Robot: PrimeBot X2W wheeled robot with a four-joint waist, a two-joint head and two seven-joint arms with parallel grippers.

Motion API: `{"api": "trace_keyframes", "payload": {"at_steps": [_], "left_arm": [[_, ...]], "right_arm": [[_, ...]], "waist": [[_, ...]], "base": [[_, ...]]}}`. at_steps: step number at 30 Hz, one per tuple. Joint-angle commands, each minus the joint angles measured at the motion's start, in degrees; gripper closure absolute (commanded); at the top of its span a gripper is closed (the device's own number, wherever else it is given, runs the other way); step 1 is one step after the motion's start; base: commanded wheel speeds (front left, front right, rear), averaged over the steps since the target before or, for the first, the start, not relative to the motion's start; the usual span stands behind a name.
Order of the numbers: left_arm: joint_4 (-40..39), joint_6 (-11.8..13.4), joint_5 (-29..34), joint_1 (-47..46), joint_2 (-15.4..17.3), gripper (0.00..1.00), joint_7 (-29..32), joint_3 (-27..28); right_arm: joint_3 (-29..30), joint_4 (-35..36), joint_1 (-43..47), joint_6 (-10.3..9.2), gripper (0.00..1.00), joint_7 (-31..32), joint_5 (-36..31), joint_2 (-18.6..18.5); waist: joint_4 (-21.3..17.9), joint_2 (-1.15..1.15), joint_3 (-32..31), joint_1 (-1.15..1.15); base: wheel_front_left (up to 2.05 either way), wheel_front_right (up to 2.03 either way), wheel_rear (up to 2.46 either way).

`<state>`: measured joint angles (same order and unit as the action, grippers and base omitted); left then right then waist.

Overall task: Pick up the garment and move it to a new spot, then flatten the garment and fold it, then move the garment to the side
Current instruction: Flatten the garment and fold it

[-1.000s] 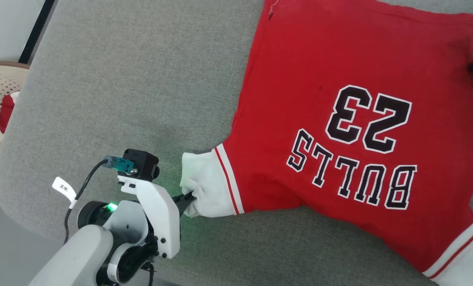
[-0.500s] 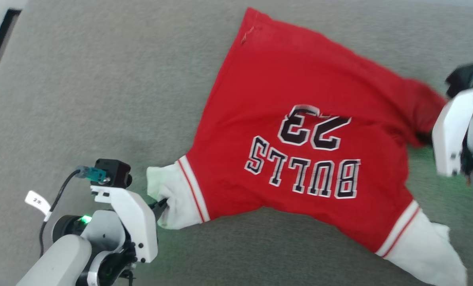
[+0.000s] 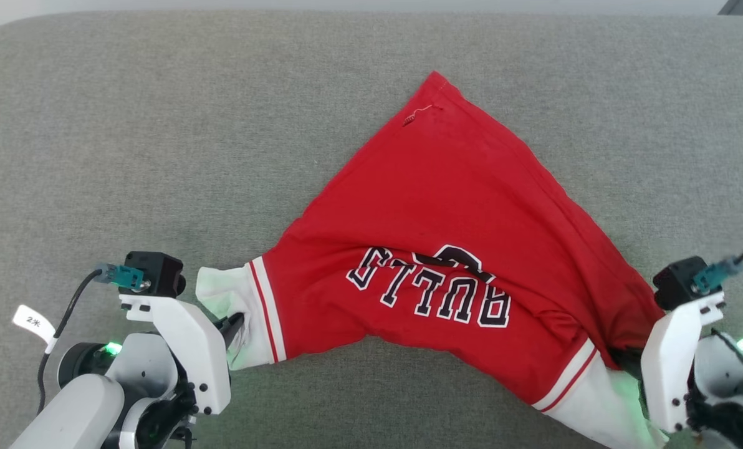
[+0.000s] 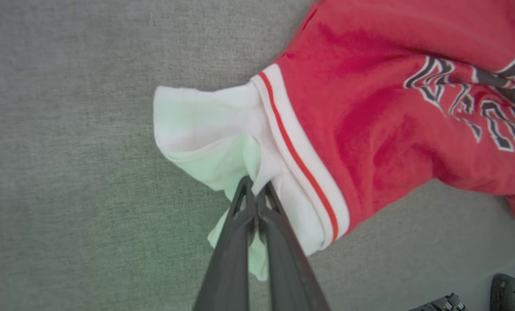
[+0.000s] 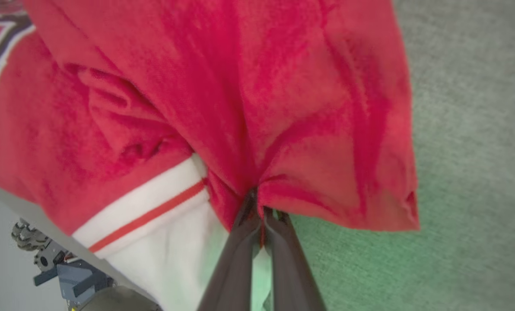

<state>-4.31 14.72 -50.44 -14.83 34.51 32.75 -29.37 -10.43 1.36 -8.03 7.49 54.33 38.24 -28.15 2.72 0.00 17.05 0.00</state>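
A red jersey shirt [image 3: 452, 206] lies bunched into a rough triangle on a grey fabric surface [image 3: 128, 125], one corner pointing away from the robot. Its black, white-outlined "BULLS" lettering [image 3: 434, 288] reads upside down in the head view, and a fold hides most of the number above it. The left gripper [image 4: 254, 192], jaws pressed together, pinches the white sleeve [image 4: 197, 125] at the shirt's left end, just outside the red-and-white stripe trim [image 4: 300, 160]. The right gripper [image 5: 259, 207], jaws likewise closed, clamps a gathered pinch of red cloth at the shirt's right end. It grips beside the other white sleeve [image 3: 596, 399], which runs toward the bottom edge of the head view. Between the two grips the chest is creased and rumpled. A green glow tints both white sleeves and the grey fabric near each gripper
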Motion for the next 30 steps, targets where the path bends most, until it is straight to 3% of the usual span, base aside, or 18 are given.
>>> {"api": "trace_keyframes", "payload": {"at_steps": [1,2,3,19,24,30], "left_arm": [[-0.2,0.3,-0.4,0.4,0.1,1.00,-0.3,0.2],[-0.2,0.3,-0.4,0.3,0.2,1.00,-0.4,0.3],[-0.2,0.2,-0.4,0.3,0.2,1.00,-0.5,0.3],[-0.8,0.2,-0.1,0.9,0.1,1.00,-1.7,0.1],[-0.6,-0.5,0.2,-0.3,-0.8,1.00,-1.9,-0.5],[0.5,-1.8,0.5,-2.3,-2.7,1.00,-2.0,-2.0]], "right_arm": [[0.2,-0.5,2.8,0.00,0.65,-1.0,-2.1,2.3],[0.5,-0.2,3.7,0.00,0.07,-1.4,-2.9,3.3],[1.0,0.2,4.6,0.01,0.00,-1.6,-3.2,4.6],[10.9,23.7,2.5,0.00,0.00,-0.9,-8.8,8.0],[9.6,21.6,-3.6,0.01,0.00,-4.9,-9.9,7.0],[6.3,11.7,-14.3,0.00,0.00,-11.0,-10.4,3.9]], "waist": [[-0.2,0.00,0.3,0.00],[-0.2,0.00,0.4,0.00],[-0.3,0.00,0.5,0.00],[2.0,0.00,0.4,0.00],[4.3,0.00,1.1,0.00],[8.4,0.00,2.7,0.00]], "base": [[0.00,0.00,0.00],[0.00,0.00,0.00],[0.00,0.00,0.00],[0.00,0.00,0.00],[0.00,0.00,0.00],[0.00,0.00,0.00]]}}
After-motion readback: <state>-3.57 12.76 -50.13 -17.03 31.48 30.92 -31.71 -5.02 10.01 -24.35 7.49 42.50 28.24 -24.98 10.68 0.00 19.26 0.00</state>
